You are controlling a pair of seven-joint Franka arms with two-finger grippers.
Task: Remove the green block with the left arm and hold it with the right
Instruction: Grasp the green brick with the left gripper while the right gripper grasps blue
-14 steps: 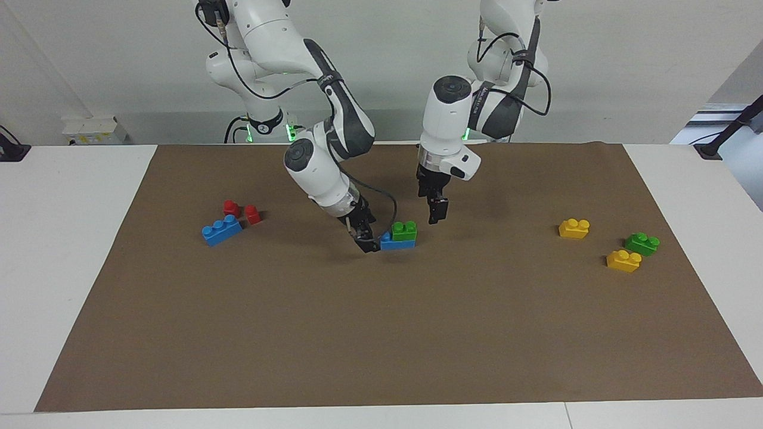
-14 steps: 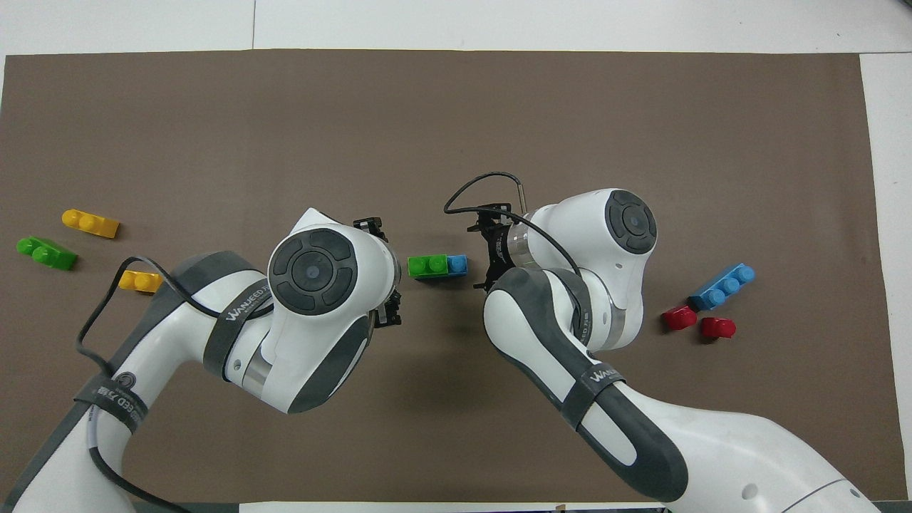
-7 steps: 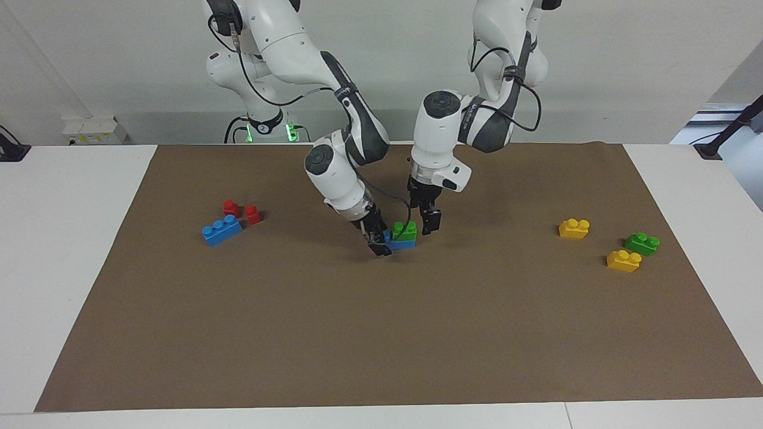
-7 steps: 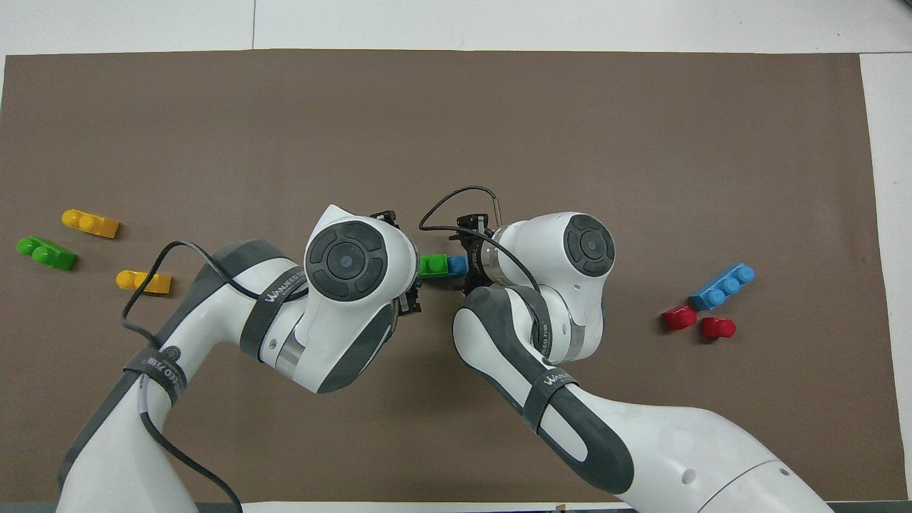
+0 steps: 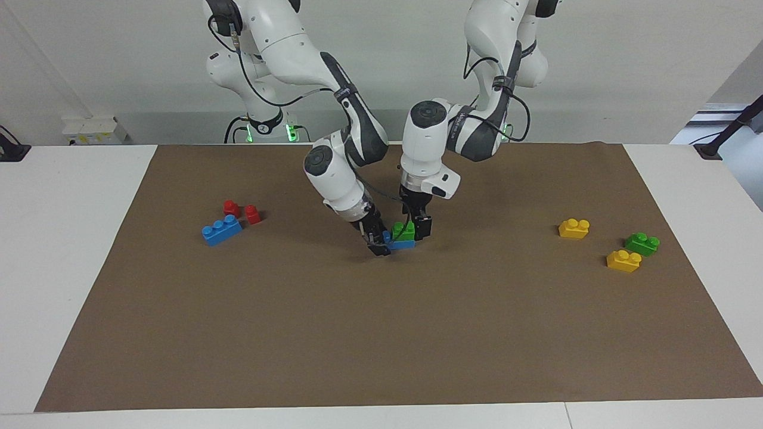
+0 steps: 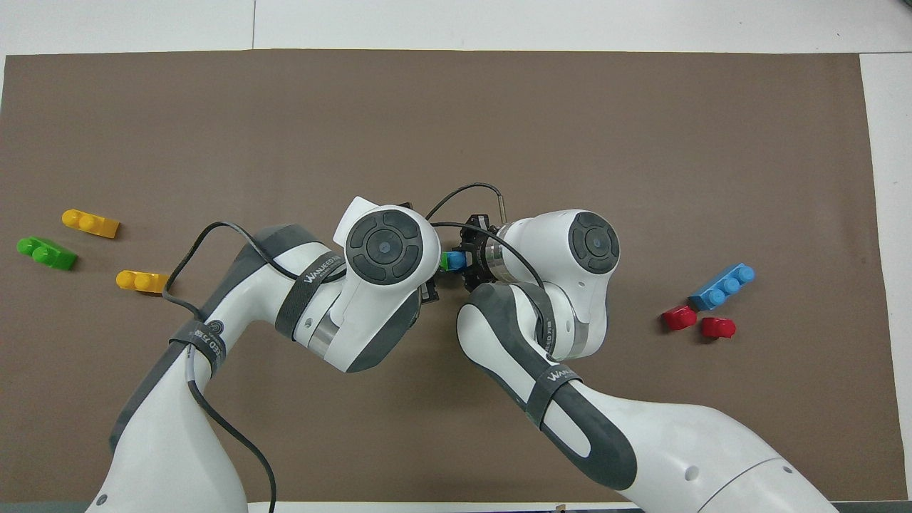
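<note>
- facing view shows the green block [image 5: 404, 232] stacked on a blue brick [image 5: 396, 243] near the middle of the brown mat [image 5: 381, 333] that covers most of the white worktop [image 5: 71, 238].
- right pincer [image 5: 377, 245] is down at the stack's end toward the right arm's end of the worktop, its fingertips drawn together on the blue brick.
- left pincer [image 5: 421, 229] is down at the stack's other end, just beside the green block; its fingers stand spread wide and grip nothing that can be made out.
- counted on the mat: two blue bricks, one under the green block and another blue three-stud brick [image 5: 221, 230] of about the same length toward the right arm's end.
- two small red bricks [image 5: 241, 211] lie just beside the second blue one, slightly nearer to the robots.
- two yellow bricks [image 5: 574, 228] lie toward the left arm's end, with one darker green brick [image 5: 642, 243] between them and closest to that end's edge of the mat.
- two arms, both reaching to the middle.
- overhead view: both wrists cover the stack, so only a sliver of green [image 6: 444, 261] and blue [image 6: 456, 261] shows between them, and neither pincer's fingertips can be seen there.
- whether the left pincer's fingers touch the green block cannot be told.
</note>
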